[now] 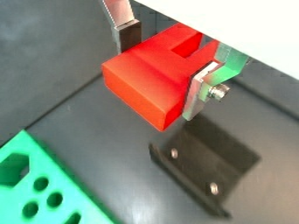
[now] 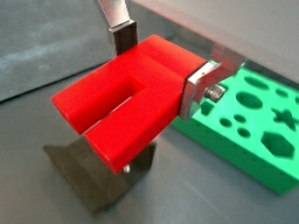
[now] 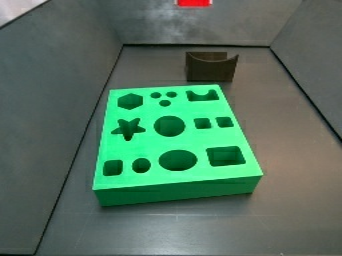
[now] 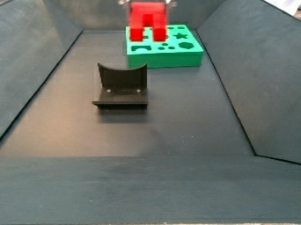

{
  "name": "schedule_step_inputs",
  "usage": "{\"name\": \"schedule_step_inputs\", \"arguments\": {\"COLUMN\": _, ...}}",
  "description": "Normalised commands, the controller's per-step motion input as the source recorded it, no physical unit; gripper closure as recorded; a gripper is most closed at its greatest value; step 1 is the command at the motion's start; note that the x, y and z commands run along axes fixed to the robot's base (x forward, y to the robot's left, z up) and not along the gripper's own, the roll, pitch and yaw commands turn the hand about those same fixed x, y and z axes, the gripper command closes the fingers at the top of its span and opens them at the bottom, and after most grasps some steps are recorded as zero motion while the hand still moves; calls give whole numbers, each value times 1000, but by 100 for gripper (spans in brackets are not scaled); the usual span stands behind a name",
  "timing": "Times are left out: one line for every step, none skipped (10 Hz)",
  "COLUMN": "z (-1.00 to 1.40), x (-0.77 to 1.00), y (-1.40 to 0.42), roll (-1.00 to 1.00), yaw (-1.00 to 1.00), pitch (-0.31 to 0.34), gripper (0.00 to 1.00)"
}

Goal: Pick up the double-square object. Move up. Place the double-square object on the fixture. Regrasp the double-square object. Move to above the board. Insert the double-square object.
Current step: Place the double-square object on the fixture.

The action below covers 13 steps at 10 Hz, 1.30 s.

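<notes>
My gripper (image 1: 163,66) is shut on the double-square object (image 1: 149,80), a bright red stepped block, and holds it in the air. One silver finger (image 1: 201,90) presses one side of it and the dark pad of the other finger (image 1: 126,37) sits on the opposite side. The piece also shows in the wrist view (image 2: 122,105) with the gripper (image 2: 162,66) round it, and high up in both side views (image 3: 195,3) (image 4: 146,19). The dark fixture (image 1: 208,162) (image 2: 100,175) stands on the floor below the piece. The green board (image 3: 171,140) (image 4: 177,48) lies beside it.
The board's edge with its holes shows in both wrist views (image 1: 35,188) (image 2: 251,122). The fixture stands apart from the board in both side views (image 3: 211,65) (image 4: 120,86). Dark sloping walls (image 3: 67,120) enclose the floor.
</notes>
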Motion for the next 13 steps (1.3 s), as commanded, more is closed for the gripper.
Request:
{"name": "schedule_step_inputs", "arguments": {"z": -74, "x": 865, "y": 74, "roll": -1000, "yaw": -47, "pitch": -5, "gripper": 100}}
{"name": "schedule_step_inputs", "arguments": {"z": -36, "x": 730, "y": 65, "roll": -1000, "yaw": -49, "pitch": 21, "gripper": 100}}
{"name": "schedule_step_inputs", "arguments": {"z": -24, "x": 571, "y": 54, "roll": -1000, "yaw": -56, "pitch": 40, "gripper": 100}}
{"name": "schedule_step_inputs", "arguments": {"z": -24, "x": 494, "y": 49, "roll": -1000, "yaw": -62, "pitch": 49, "gripper": 100}}
{"name": "schedule_step_inputs", "arguments": {"z": -12, "x": 340, "y": 46, "roll": -969, "yaw": -75, "pitch": 69, "gripper": 100}}
{"name": "schedule_step_inputs", "arguments": {"z": -7, "x": 228, "y": 47, "roll": -787, "yaw": -75, "pitch": 73, "gripper": 100}}
{"name": "schedule_step_inputs", "arguments": {"z": -6, "x": 87, "y": 44, "roll": -543, "yaw": -79, "pitch": 68, "gripper": 100}}
{"name": "schedule_step_inputs", "arguments": {"z": 0, "x": 50, "y": 41, "roll": -418, "yaw": -79, "pitch": 47, "gripper": 100}}
{"name": "schedule_step_inputs", "arguments": {"z": 8, "x": 31, "y": 18, "roll": -243, "yaw": -77, "pitch": 14, "gripper": 100}}
{"name": "schedule_step_inputs", "arguments": {"z": -1000, "x": 116, "y": 129, "roll": -1000, "yaw": -27, "pitch": 226, "gripper": 100}}
{"name": "schedule_step_inputs", "arguments": {"z": -1000, "x": 123, "y": 138, "roll": -1000, "yaw": -47, "pitch": 231, "gripper": 100}}
{"name": "schedule_step_inputs", "arguments": {"z": -1000, "x": 132, "y": 140, "roll": -1000, "yaw": -78, "pitch": 251, "gripper": 100}}
{"name": "schedule_step_inputs", "arguments": {"z": -1000, "x": 149, "y": 134, "roll": -752, "yaw": -143, "pitch": 233, "gripper": 100}}
